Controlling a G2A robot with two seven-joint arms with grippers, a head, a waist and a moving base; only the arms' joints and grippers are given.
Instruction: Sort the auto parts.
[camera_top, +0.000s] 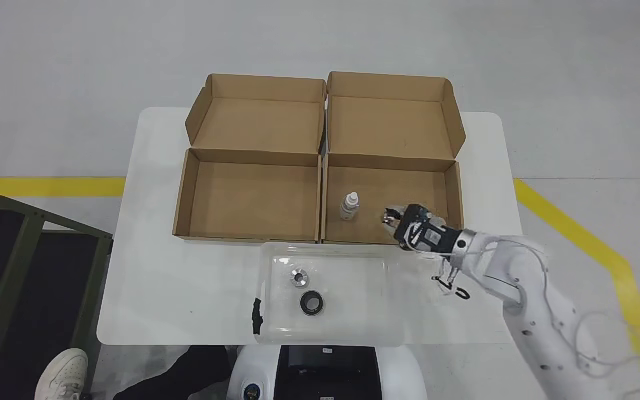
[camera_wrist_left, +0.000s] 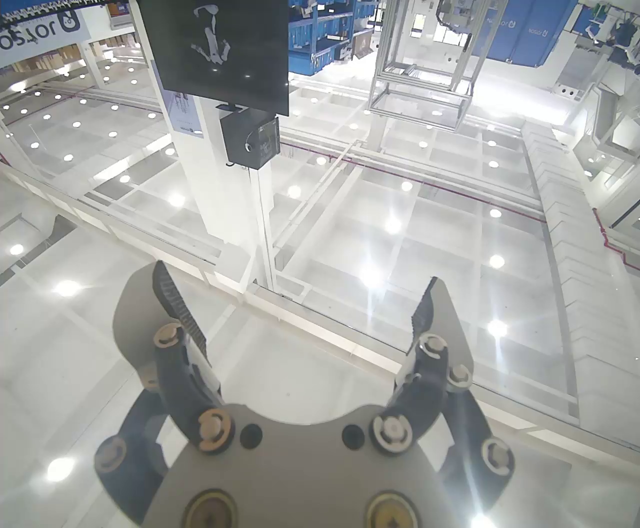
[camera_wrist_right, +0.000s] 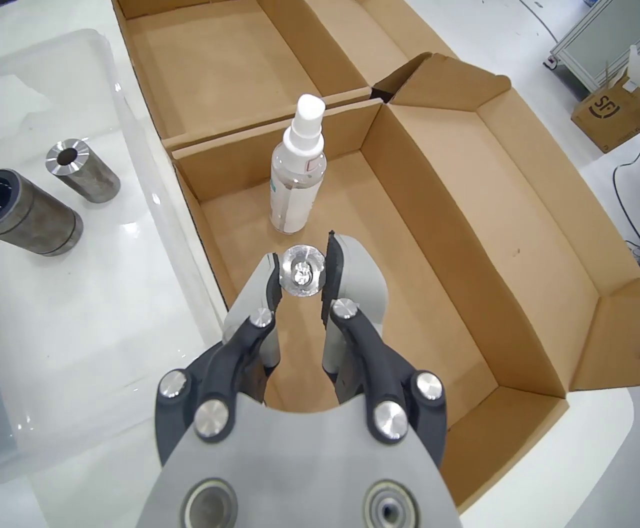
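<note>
White table (camera_top: 150, 280) on grey floor (camera_top: 100, 60) with yellow tape lines (camera_top: 60, 186)

White table (camera_top: 150, 280); yellow floor tape (camera_top: 60, 186) on both sides.

Right arm (camera_top: 520, 285): white links are stretching in from the lower right of the top view, with the wrist angling forward and inward.

Right end effector (camera_wrist_right: 302, 260): it is pointing mostly forward and slightly downward. Its two fingers are closing on a round metal part (camera_wrist_right: 301, 275), with the dark pads pressing its opposite edges.

Left end effector (camera_wrist_left: 296, 274): it is pointing upward, away from the worktop. Its toothed fingers (camera_wrist_left: 172, 300) are standing wide apart and are gripping nothing.
</note>
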